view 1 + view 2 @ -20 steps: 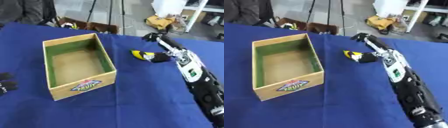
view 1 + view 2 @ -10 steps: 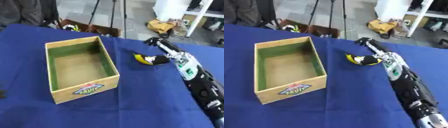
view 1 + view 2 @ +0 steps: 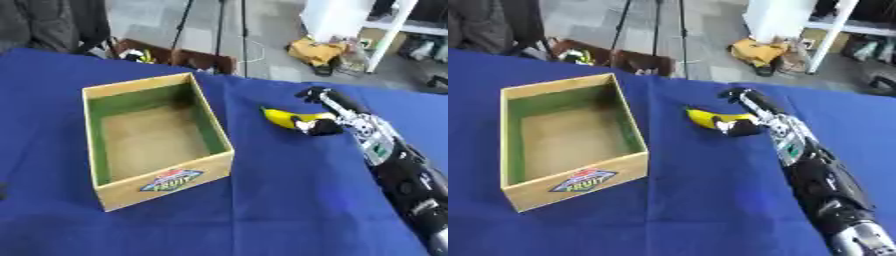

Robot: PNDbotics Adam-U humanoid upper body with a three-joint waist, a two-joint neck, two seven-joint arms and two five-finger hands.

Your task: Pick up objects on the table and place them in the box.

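Left eye view: a smooth, curved yellow banana [image 3: 284, 118] lying on the soft blue cloth surface [image 3: 262, 200], just right of the open wooden box [image 3: 156, 138] with green inside walls and a fruit label, with the black right hand [image 3: 322, 116] open round the banana's near end.

Yellow banana [image 3: 284, 118], tan green-lined box [image 3: 154, 142], blue tablecloth [image 3: 289, 200], black-and-silver robot hand [image 3: 325, 112]
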